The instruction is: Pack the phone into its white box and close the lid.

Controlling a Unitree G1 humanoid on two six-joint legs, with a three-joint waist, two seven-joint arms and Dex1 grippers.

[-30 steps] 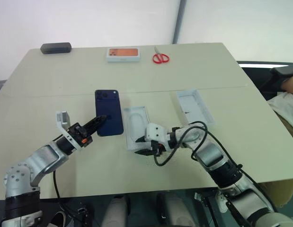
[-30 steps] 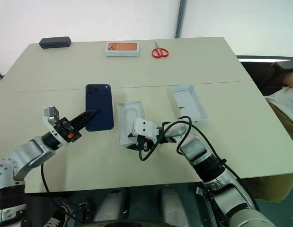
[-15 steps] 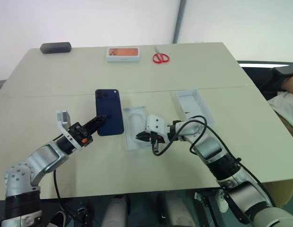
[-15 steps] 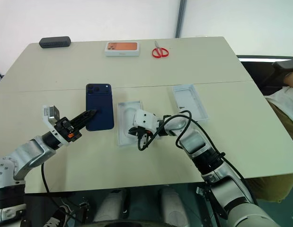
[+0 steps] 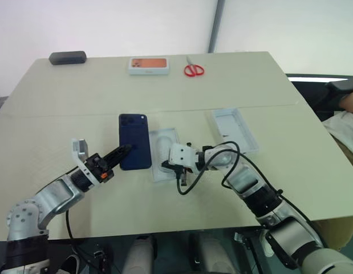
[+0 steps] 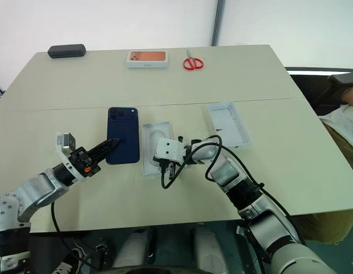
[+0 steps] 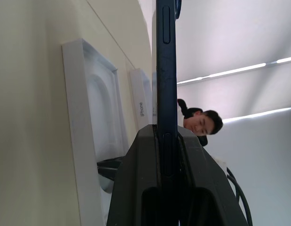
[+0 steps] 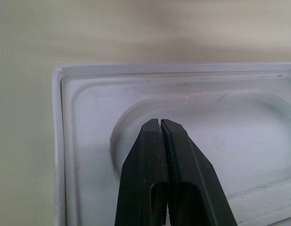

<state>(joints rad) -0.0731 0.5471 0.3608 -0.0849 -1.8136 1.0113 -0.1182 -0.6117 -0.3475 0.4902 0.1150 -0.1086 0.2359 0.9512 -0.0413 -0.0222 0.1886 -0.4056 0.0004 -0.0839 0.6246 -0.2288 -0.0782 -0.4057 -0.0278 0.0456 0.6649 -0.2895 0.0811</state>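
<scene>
I have the left pincer (image 5: pixel 124 150) clamped on the left edge of the phone (image 5: pixel 134 141); in the left wrist view its fingers (image 7: pixel 150 188) press both faces of the slim navy body, which stands edge-on between them. From the head views the phone sits at about 9 o'clock of the white box (image 5: pixel 164 153), just beside it, camera cluster at the far end. My right pincer (image 8: pixel 160 123) is fully closed with nothing between its fingertips, tips over the rounded recess of the white moulded insert (image 8: pixel 206 136) lying in that box. The lid (image 5: pixel 234 131) lies open side up at roughly 2 o'clock of the box, apart from it. Far across the table (image 5: pixel 62 97) I see an orange-topped box (image 5: pixel 148 64), red scissors (image 5: pixel 193 69) and a black case (image 5: pixel 67 57).
</scene>
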